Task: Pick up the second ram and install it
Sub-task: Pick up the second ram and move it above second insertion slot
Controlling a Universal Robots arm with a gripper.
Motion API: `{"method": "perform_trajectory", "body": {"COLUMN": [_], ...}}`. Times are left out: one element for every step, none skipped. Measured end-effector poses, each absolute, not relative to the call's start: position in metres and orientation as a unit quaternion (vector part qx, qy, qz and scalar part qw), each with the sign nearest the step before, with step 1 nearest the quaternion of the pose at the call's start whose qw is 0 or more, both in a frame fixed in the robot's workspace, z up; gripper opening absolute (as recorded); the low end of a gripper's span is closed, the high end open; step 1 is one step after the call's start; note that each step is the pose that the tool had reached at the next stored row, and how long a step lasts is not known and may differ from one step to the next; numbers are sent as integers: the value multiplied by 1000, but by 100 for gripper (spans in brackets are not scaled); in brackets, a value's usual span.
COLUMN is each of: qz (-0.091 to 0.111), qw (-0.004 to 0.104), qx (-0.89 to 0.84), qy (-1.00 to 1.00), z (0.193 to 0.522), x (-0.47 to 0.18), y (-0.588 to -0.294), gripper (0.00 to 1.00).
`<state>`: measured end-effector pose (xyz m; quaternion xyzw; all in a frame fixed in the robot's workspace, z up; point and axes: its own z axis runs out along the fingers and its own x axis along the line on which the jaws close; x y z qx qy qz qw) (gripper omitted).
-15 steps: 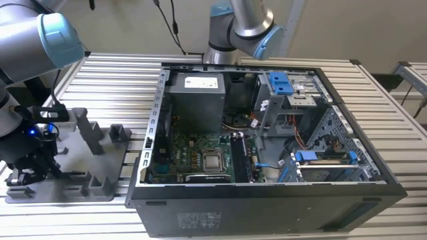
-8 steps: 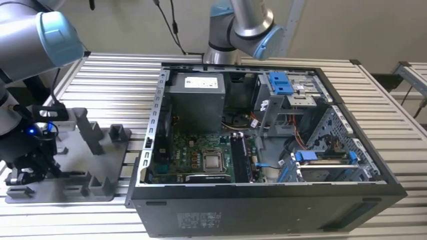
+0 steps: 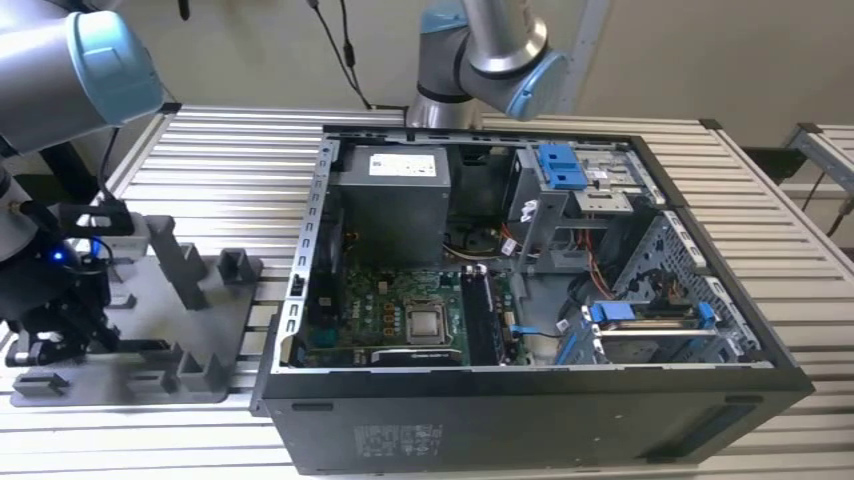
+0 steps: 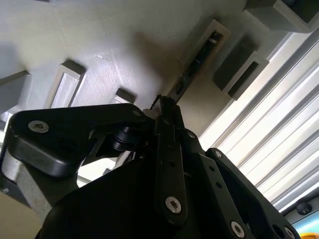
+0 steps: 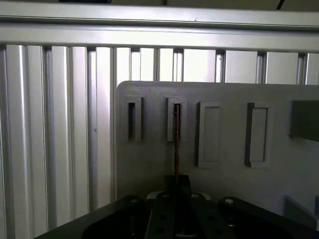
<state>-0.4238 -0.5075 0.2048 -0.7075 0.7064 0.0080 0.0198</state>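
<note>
Table [image 3: 240, 140]: silver-white, ribbed in parallel slats. Tray [image 3: 214, 330], 8 o'clock in the exterior view: flat matte grey, posts the same grey. Computer case [image 3: 534, 425]: black shell, bare grey metal inside. Motherboard [image 3: 380, 300], 6 o'clock inside the case: green, with a silver square in the middle. Power supply [image 3: 394, 205] at 12: dark grey with a pale label. Latches [image 3: 561, 165] at 1 o'clock: bright blue. Arm [image 3: 501, 40]: silver tubes, pale blue joint caps. Gripper [image 4: 162, 107]: black with silver screw heads. Small light [image 3: 60, 257] at 9 o'clock: blue. Memory stick [image 5: 176, 144]: a thin, dark brownish edge.
</note>
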Motion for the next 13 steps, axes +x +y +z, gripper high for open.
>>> {"method": "perform_trajectory", "body": {"qz": [8,8,8,8,8,8,8,8,8,8,8,8,8], "qw": [20,20,20,20,20,20,20,20,20,20,20,20,20], "qx": [-708,-708,-707,-707,-707,-708,-708,-707,-708,-707,-707,-707,-707], "qy": [706,706,706,706,706,706,706,706,706,706,706,706,706], "z": [205,206,206,207,207,207,208,209,210,212,213,214,216], "x": [-424,-424,-424,-424,-424,-424,-424,-424,-424,-424,-424,-424,-424], "y": [-508,-508,-508,-507,-507,-508,-508,-508,-508,-508,-508,-508,-508], "gripper": [14,14,14,14,14,14,14,14,14,14,14,14,14]}}
